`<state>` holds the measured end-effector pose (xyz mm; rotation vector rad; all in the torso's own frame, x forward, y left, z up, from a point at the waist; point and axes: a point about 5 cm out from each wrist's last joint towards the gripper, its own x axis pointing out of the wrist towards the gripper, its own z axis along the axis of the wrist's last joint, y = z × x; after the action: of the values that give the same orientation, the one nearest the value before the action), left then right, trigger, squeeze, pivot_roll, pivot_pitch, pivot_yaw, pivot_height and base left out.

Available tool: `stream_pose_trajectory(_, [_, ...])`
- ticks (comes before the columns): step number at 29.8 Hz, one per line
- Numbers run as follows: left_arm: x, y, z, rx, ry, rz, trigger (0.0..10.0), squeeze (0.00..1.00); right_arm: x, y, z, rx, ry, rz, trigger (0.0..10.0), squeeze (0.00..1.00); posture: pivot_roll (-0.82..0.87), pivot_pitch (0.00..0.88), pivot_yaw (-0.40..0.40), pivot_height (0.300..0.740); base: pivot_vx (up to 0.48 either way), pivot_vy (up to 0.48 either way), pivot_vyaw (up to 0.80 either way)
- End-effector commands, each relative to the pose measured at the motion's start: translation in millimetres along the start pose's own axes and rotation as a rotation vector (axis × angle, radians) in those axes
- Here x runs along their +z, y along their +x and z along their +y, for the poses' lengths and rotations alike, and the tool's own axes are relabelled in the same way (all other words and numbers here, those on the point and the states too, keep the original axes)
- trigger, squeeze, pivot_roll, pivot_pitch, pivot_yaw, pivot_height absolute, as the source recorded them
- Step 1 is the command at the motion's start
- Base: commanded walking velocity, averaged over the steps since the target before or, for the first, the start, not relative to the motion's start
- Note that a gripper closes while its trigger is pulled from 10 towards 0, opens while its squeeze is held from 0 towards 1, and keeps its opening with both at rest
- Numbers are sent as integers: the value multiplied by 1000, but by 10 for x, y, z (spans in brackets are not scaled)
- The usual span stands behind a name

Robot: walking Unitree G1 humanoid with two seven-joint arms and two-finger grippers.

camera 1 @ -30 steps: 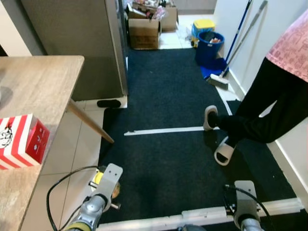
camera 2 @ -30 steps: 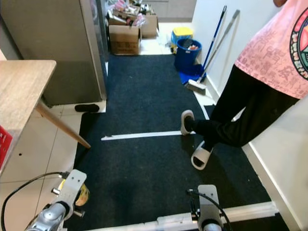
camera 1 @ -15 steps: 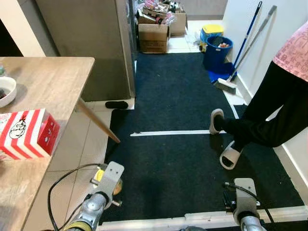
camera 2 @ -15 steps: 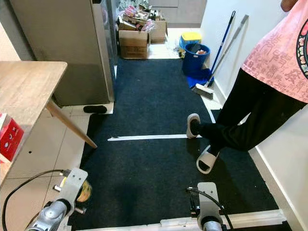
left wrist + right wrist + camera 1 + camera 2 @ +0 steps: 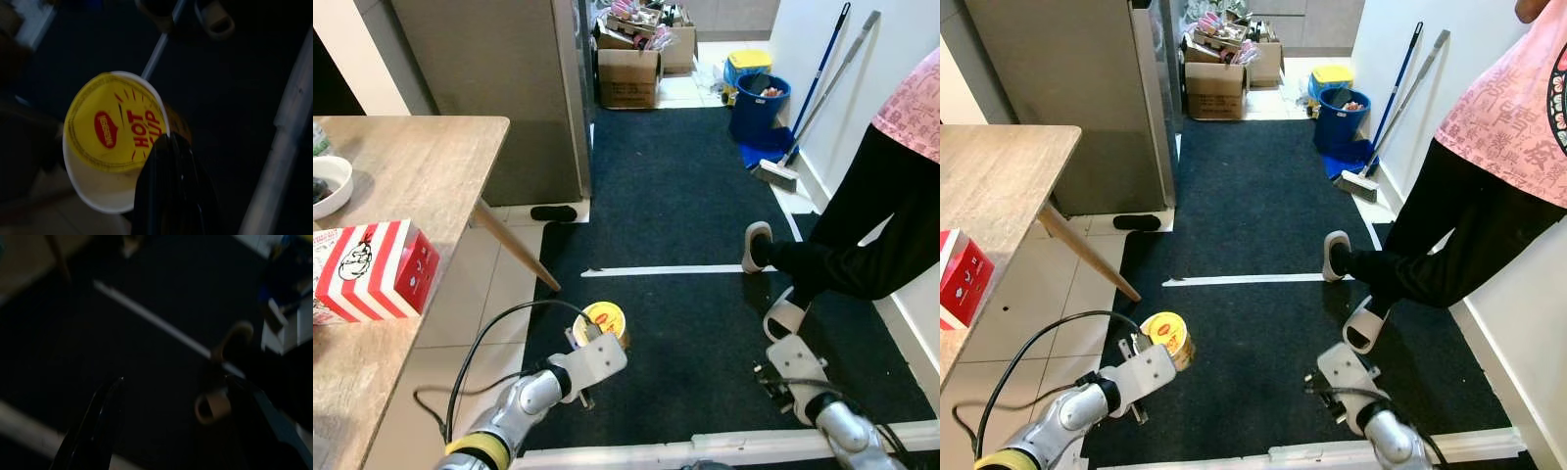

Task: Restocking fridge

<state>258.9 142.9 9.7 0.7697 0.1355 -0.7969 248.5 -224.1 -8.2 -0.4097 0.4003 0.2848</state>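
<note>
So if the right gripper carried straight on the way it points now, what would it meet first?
Probably the person's slippers: they sit between the open fingers of the right gripper, over dark carpet. Depth is hard to judge.

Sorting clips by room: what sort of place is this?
Probably a home kitchen or its passage: a fridge, a wooden table with a snack box, and a mop against the wall.

A yellow-lidded white cup (image 5: 604,320) with red lettering, a red-and-white striped box (image 5: 374,271), dark carpet (image 5: 666,215).
</note>
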Motion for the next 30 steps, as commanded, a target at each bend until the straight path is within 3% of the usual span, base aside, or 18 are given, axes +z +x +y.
stream_pose_trajectory(1, [89, -19, 27, -12, 72, -60, 10000, 0, 282, 92, -91, -17, 131, -122, 10000, 0, -18, 75, -17, 740, 0, 0, 0])
stream_pose_trajectory(3, [129, -20, 33, -13, 90, -82, 10000, 0, 392, 120, -117, -19, 176, -169, 10000, 0, -17, 75, -16, 740, 0, 0, 0])
stream_pose_trajectory(6, [234, -20, 18, -22, 130, -135, 10000, 0, 766, 183, -113, 18, 292, -318, 10000, 0, -7, 78, -12, 740, 0, 0, 0])
stream_pose_trajectory(10, [297, -7, -12, -29, 161, -164, 10000, 0, 1129, 192, -65, 74, 359, -450, 10000, 0, -5, 78, -10, 740, 0, 0, 0])
stream_pose_trajectory(14, [358, 3, -21, -30, 194, -191, 10000, 0, 1386, 193, -6, 127, 445, -528, 10000, 0, -7, 77, -8, 740, 0, 0, 0])
stream_pose_trajectory(17, [396, 14, -13, -17, 214, -205, 10000, 0, 1460, 215, 67, 167, 476, -525, 10000, 0, -10, 75, -7, 740, 0, 0, 0])
stream_pose_trajectory(19, [467, 43, 12, 11, 238, -229, 10000, 0, 1484, 272, 242, 243, 503, -468, 10000, 0, -6, 74, -9, 740, 0, 0, 0])
stream_pose_trajectory(22, [503, 55, 28, 27, 248, -241, 10000, 0, 1474, 294, 339, 286, 501, -432, 10000, 0, -5, 74, -10, 740, 0, 0, 0])
stream_pose_trajectory(24, [568, 66, 50, 53, 272, -266, 10000, 0, 1434, 316, 508, 367, 495, -355, 10000, 0, -1, 74, -12, 740, 0, 0, 0])
stream_pose_trajectory(27, [597, 66, 61, 68, 289, -280, 10000, 0, 1414, 330, 575, 404, 508, -319, 10000, 0, 0, 74, -14, 740, 0, 0, 0])
stream_pose_trajectory(29, [639, 64, 70, 91, 323, -300, 10000, 0, 1321, 402, 698, 428, 578, -185, 10000, 0, 6, 74, -23, 740, 0, 0, 0])
stream_pose_trajectory(30, [639, 64, 70, 91, 323, -300, 10000, 0, 1321, 402, 698, 428, 578, -185, 10000, 0, 6, 74, -23, 740, 0, 0, 0])
